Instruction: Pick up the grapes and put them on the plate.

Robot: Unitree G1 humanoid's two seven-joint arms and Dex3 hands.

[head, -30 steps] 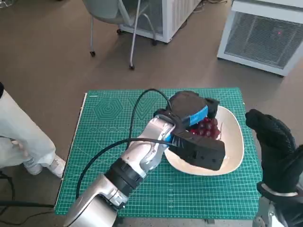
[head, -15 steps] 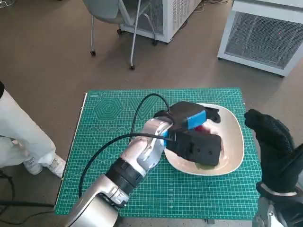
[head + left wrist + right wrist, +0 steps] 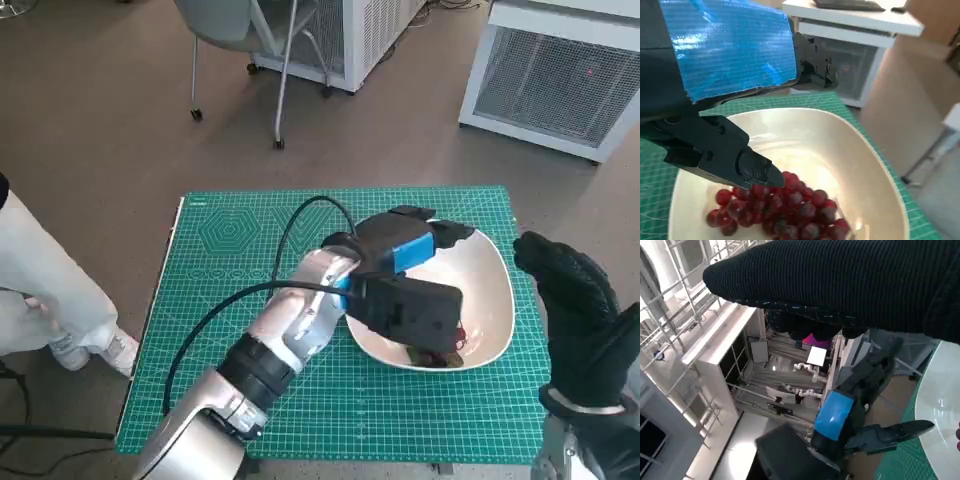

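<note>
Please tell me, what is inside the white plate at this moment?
A bunch of dark red grapes lies inside the plate, near one side. The left hand hovers over the plate, so in the head view it covers most of the bunch; only a small part shows there.

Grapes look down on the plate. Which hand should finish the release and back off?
Left. The left hand is over the plate, right above the grapes lying in it. The right hand hangs beside the table's edge, holding nothing.

Lab: cutting mat [image 3: 240, 300], vented white cabinets [image 3: 555, 75]
</note>
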